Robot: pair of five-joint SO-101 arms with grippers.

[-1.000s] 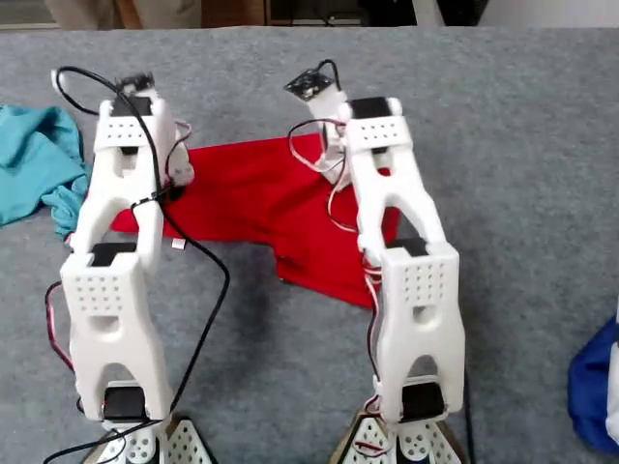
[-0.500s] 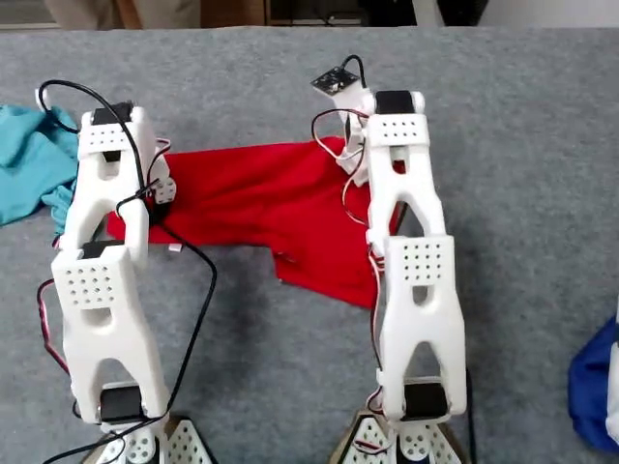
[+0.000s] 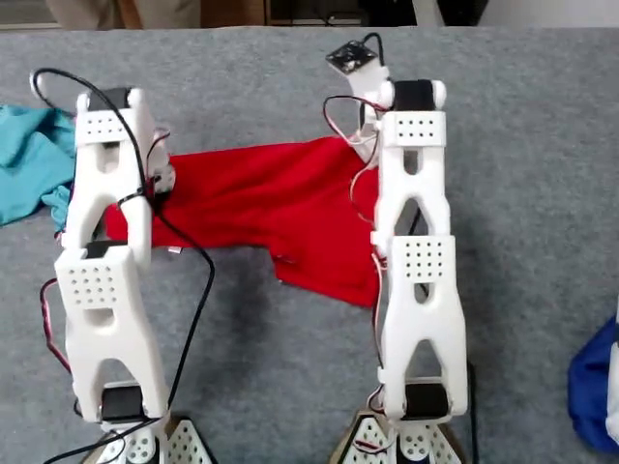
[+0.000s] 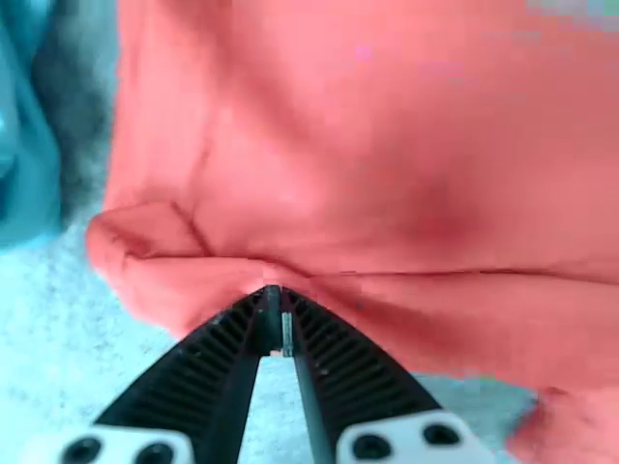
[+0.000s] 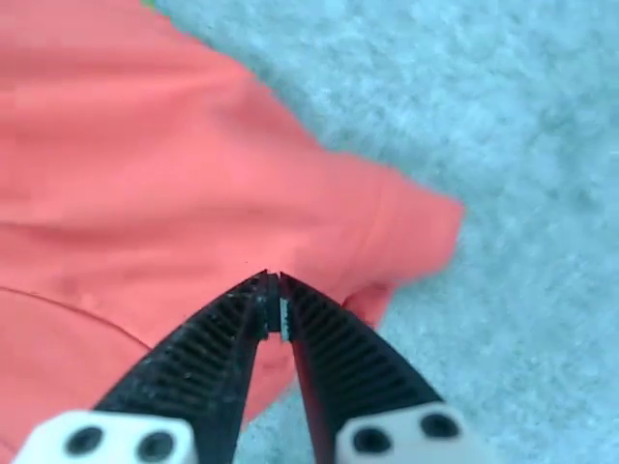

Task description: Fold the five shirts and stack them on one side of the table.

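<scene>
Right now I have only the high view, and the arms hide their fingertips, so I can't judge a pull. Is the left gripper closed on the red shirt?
Observer: Yes, the left gripper is shut on a folded edge of the red shirt.
Operator: And the right one?
Observer: The right gripper is shut too, pinching the shirt's edge beside a corner that juts onto the grey table.
Operator: Any teal cloth caught on the left?
Observer: No, the teal shirt lies off to one side of that gripper; only red fabric is in its pinch.
</scene>
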